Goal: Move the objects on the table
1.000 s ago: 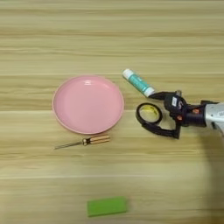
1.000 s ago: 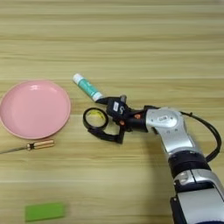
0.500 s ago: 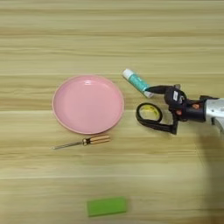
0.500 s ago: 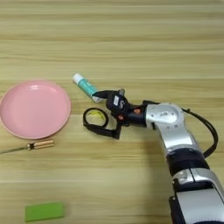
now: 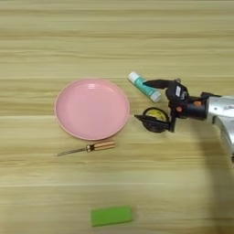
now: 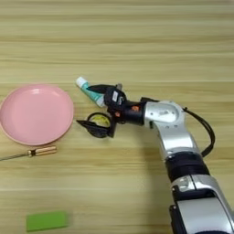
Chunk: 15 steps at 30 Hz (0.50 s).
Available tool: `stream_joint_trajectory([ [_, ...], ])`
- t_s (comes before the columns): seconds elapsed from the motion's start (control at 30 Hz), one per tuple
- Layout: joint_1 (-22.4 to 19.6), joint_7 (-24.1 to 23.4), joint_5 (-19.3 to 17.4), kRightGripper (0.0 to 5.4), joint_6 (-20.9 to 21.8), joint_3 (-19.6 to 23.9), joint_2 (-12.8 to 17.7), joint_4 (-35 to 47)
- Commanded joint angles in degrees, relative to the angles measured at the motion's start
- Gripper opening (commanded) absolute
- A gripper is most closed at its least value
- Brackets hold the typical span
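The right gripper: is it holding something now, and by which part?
Nothing is held. The right gripper is open, one finger over the glue stick, the other in front of the black tape ring.

This looks like a robot test bench in a lab or workshop. A broad light-brown wooden table with plank-like grain [image 5: 114,36] fills the view, with no walls or furniture showing. Unrelated small props lie on it: a round pink plastic plate [image 5: 92,108] at left, a small amber-handled screwdriver [image 5: 87,148] nearer, a flat green rectangular block [image 5: 111,215] nearest.
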<state>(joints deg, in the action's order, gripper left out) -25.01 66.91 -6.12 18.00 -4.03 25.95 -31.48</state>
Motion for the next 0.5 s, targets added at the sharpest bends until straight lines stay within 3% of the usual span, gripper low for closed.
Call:
stream_joint_trajectory([
  [0.03, -4.68, -1.94, -1.66, 5.37, -1.47, 0.84, 0.21, 4.67],
  [0.5, -6.37, -4.28, -0.90, 5.37, -5.15, -1.76, -4.70, 8.59],
])
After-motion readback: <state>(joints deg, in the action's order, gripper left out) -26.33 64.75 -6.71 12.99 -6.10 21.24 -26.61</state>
